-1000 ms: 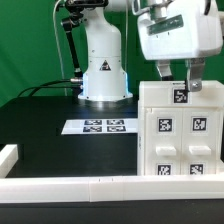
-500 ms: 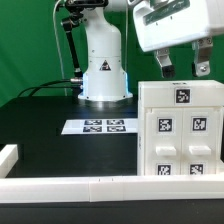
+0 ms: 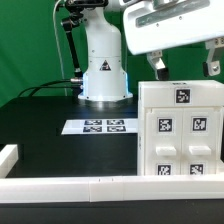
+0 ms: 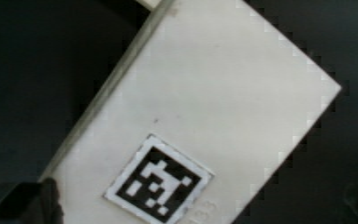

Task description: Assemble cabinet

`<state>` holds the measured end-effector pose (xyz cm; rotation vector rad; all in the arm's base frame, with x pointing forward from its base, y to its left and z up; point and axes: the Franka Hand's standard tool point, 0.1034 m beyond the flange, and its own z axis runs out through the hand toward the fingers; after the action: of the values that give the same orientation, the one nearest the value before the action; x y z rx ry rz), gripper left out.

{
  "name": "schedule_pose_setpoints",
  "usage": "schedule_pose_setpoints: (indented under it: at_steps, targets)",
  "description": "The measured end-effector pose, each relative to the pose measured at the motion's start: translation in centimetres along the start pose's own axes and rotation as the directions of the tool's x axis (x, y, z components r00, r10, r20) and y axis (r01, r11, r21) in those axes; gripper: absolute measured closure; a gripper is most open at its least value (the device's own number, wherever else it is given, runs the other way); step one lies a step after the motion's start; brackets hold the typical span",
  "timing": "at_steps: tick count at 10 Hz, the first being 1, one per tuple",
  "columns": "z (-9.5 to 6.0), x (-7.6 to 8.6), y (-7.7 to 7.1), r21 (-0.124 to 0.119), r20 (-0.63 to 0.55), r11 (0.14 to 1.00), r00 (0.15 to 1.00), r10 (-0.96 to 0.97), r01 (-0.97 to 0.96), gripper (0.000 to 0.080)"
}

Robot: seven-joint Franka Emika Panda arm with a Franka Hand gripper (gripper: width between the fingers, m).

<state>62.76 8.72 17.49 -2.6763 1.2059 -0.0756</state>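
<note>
The cabinet [image 3: 180, 130] is a large white box at the exterior view's right. Its front carries small white drawer blocks with black-and-white tags, and one more tag [image 3: 182, 96] lies on its top. My gripper [image 3: 186, 64] hangs above the cabinet's top, open and empty, with its fingers spread wide and clear of the box. The wrist view looks down on the cabinet's white top [image 4: 211, 90] and its tag [image 4: 158, 185]. A dark fingertip [image 4: 23, 205] shows at the edge of that view.
The marker board [image 3: 100, 126] lies flat on the black table in front of the white robot base [image 3: 103, 60]. A long white rail [image 3: 90, 186] runs along the table's front. A short white rail piece [image 3: 8, 156] stands at the exterior view's left.
My gripper has risen from the cabinet's top, where its fingers were at the top tag, and its fingers have spread wider. The cabinet has not moved.
</note>
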Motion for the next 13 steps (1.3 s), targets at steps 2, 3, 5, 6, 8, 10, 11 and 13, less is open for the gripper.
schedule_pose_setpoints:
  at_steps: [2,3,5,6,8,10,11,13]
  targets:
    - [-0.01,0.0,-0.02,-0.001,0.0,0.964,0.964,-0.264,0.264,0.0003]
    - [0.02,-0.13,-0.07,-0.002,0.002,0.938,0.938,-0.348,0.348,0.0003]
    - [0.05,-0.35,-0.13,-0.012,0.016,0.839,0.839,-0.544,0.544,0.0003]
    - [-0.02,-0.39,-0.21,-0.018,0.032,0.793,0.793,-0.608,0.609,0.0003]
    - [-0.43,-0.25,-0.73,-0.036,0.028,0.719,0.72,-0.693,0.694,0.0003]
    - [-0.36,0.0,-0.52,-0.041,0.032,0.629,0.631,-0.775,0.776,0.0003]
    - [-0.37,0.1,-0.43,-0.042,0.037,0.555,0.557,-0.83,0.831,0.0003]
    - [-0.35,0.23,-0.29,-0.058,0.057,0.364,0.368,-0.928,0.929,0.0003]
